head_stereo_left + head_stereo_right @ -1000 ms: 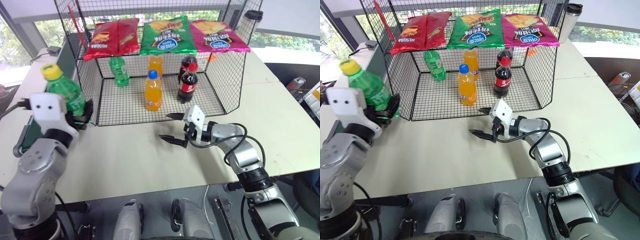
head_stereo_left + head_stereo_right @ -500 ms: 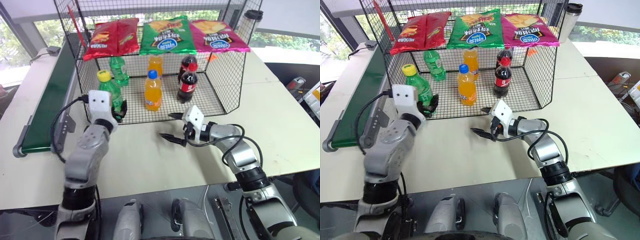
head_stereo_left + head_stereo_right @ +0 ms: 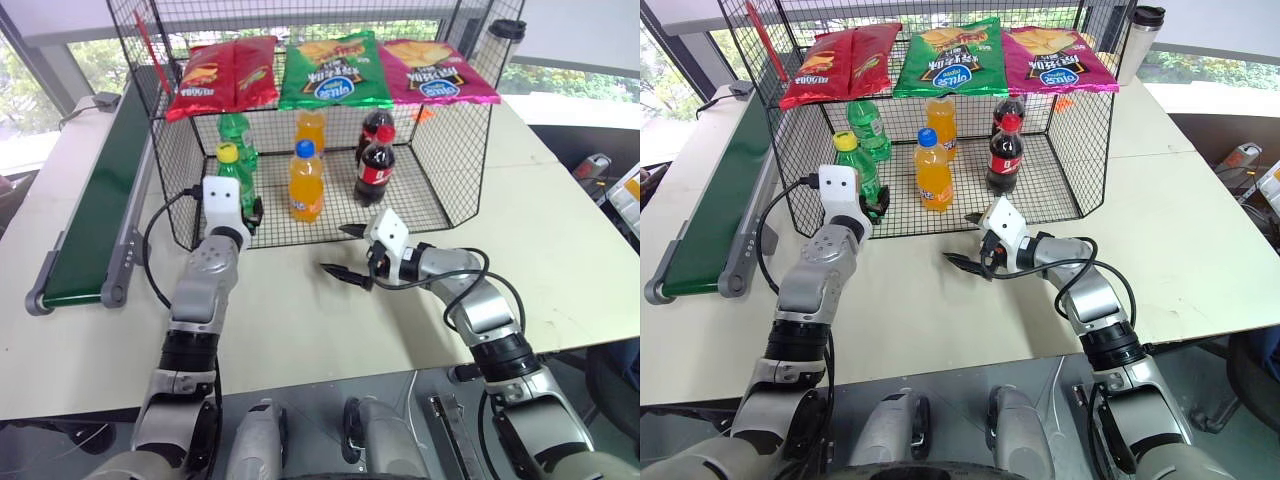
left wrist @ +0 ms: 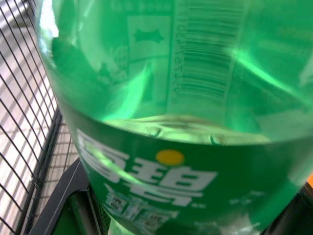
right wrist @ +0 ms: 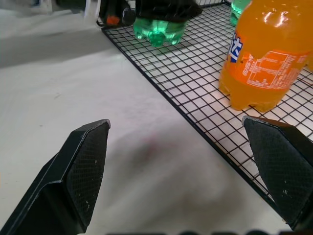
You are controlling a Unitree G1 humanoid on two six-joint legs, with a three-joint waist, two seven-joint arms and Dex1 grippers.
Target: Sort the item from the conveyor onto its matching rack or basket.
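The item, a clear green bottle with a yellow cap (image 3: pixel 231 172), stands upright in my left gripper (image 3: pixel 246 211), which is shut on its lower body. It is just inside the open front of the black wire-mesh cage (image 3: pixel 468 150), at the front left corner; its base (image 5: pixel 159 30) is at the mesh floor, and I cannot tell whether it touches. The green label (image 4: pixel 161 186) is close in the left wrist view. My right gripper (image 3: pixel 340 251) is open above the table before the cage, with nothing between its fingers (image 5: pixel 84 180). The dark green conveyor (image 3: pixel 95 210) runs along the left.
In the cage stand a green bottle with a green cap (image 3: pixel 238 130), two orange bottles (image 3: pixel 306 185) and two cola bottles (image 3: pixel 374 166). Chip bags (image 3: pixel 335 70) lie on its upper shelf. A tumbler (image 3: pixel 507 30) stands behind its right corner.
My left arm has carried the bottle from beside the conveyor to the right and down, into the cage's front left corner. The right gripper has stayed in place, open.
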